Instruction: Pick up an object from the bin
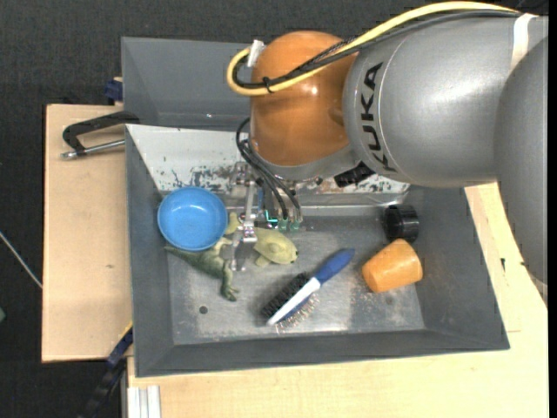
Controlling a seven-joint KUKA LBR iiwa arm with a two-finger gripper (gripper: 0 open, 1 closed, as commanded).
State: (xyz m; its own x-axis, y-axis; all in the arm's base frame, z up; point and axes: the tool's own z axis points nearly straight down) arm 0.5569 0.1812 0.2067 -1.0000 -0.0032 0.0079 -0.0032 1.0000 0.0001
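Observation:
My gripper reaches down into the left middle of the bin, under the arm's orange cover. It stands between a blue bowl on its left and a pale yellow-green lumpy toy on its right, close to both. A dark green dinosaur figure lies just below and left of it, its body running toward the bin's front. Whether the gripper touches any of these cannot be made out.
A brush with a blue handle and black bristles lies at the front middle. An orange rounded block and a black cylinder sit at the right. The arm covers the bin's back right.

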